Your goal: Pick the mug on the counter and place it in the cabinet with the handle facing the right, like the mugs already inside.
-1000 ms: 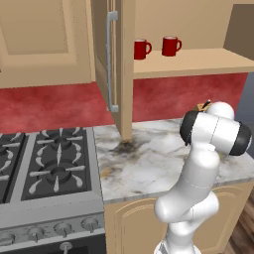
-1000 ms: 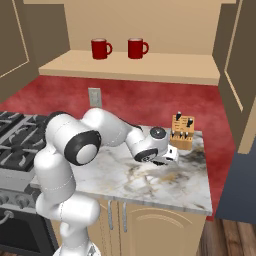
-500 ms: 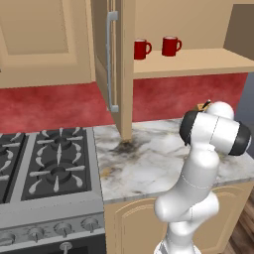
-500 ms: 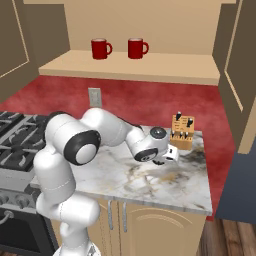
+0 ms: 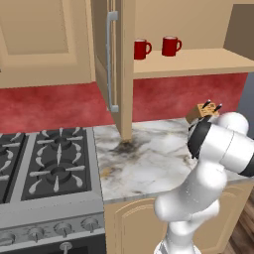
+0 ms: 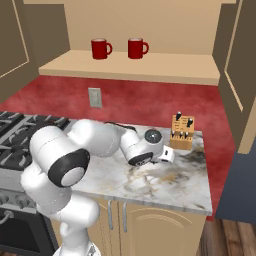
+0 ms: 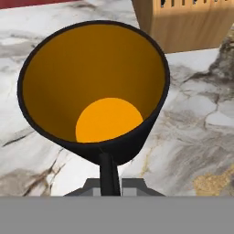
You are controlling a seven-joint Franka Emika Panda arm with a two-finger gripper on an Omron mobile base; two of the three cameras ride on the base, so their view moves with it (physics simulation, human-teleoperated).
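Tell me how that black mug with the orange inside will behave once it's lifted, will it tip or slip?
The mug looks rigid and empty, so probably light. It flares wide at the rim and narrows at the base, so it may tip easily when set down. Its smooth wall could slip, and the handle may let it swing.

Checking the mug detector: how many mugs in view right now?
3. Two red mugs, left and right, stand side by side on the cabinet shelf; the black mug sits on the counter beside the knife block.
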